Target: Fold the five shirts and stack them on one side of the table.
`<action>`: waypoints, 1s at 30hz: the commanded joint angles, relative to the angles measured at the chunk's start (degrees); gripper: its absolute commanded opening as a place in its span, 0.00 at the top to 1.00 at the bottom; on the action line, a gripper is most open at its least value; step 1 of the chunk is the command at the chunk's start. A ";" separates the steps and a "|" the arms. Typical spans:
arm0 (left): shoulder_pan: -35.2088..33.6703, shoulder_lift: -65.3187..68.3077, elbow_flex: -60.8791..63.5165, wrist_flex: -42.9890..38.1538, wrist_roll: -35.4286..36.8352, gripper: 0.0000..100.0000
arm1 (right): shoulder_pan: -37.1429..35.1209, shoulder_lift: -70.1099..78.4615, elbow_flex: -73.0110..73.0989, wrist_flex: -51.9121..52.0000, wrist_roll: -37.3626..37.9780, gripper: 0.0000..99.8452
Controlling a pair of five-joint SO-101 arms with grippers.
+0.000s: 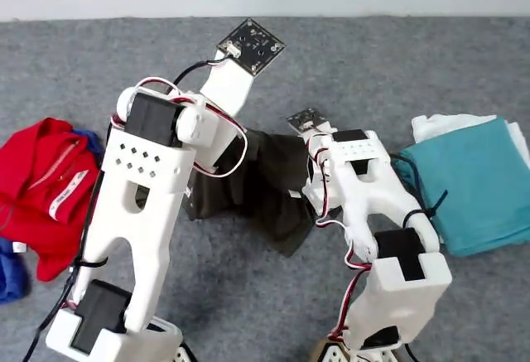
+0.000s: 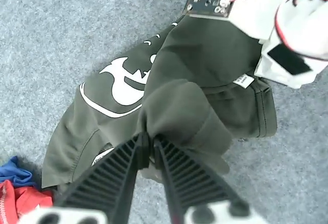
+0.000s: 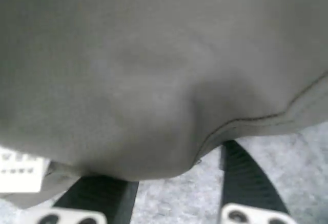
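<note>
Olive-grey shirt (image 2: 205, 65) lies bunched just ahead of the left pincer (image 2: 150, 137), a ridge of it nipped tight there, likely to help spread it out, while the right pincer (image 3: 177, 175) straddles its hem, jaws wide.

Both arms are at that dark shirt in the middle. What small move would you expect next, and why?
Likely the left tool keeps its pinch on the dark shirt while the right tool closes on the hem, so both can spread it. It is shut on a bunched ridge, the shirt lies crumpled, and the right tool sits open at a hem.
</note>
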 commanded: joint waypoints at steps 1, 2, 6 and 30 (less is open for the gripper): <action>0.18 -2.29 0.04 0.62 -0.79 0.99 | -0.84 0.31 -0.70 -0.57 -0.26 0.93; 0.18 -2.29 0.04 0.62 -0.79 0.99 | -0.75 0.31 -1.49 -0.22 -0.18 0.97; 0.18 -2.29 1.98 0.62 -0.79 0.99 | -0.92 0.22 -5.54 4.18 0.09 0.99; -0.26 -19.08 -17.01 0.62 -1.05 0.99 | -1.10 -36.26 -46.51 34.95 0.26 0.99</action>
